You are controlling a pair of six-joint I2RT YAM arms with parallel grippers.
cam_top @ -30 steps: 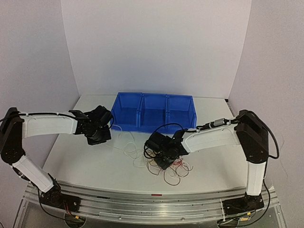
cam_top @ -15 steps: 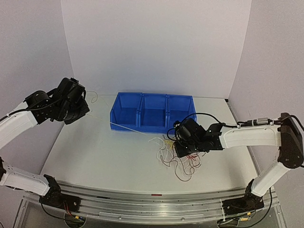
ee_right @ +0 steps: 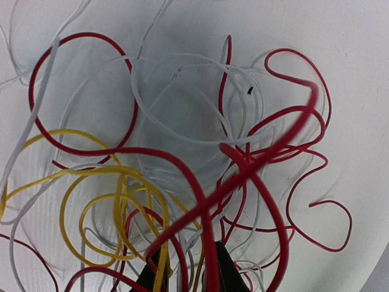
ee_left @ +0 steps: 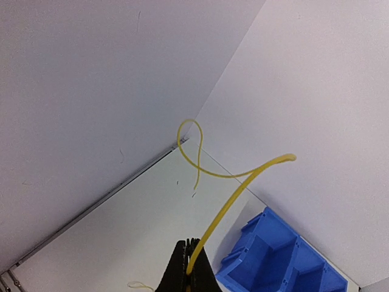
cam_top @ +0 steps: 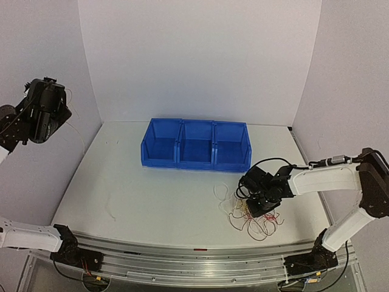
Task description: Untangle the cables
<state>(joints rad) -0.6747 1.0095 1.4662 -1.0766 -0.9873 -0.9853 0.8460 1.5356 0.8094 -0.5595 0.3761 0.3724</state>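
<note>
- My left hand (ee_left: pixel 188 275) is up high by the left wall (cam_top: pixel 61 36), well above the desk (cam_top: pixel 152 194). Its fingers are pressed together on one yellow cable (ee_left: pixel 219 220).
- That cable rises from the pinch, curls into a loop in the air and ends free.
- My right hand (ee_right: pixel 185 274) is low over the heap of cables (cam_top: pixel 250 214), fingers parted a little. Red, yellow and white strands run between them; I cannot tell if any is gripped.
- The heap lies on the desk toward its right front, just before the right end of the blue bin (cam_top: pixel 196 145). Its red, white and yellow loops cross one another.
</note>
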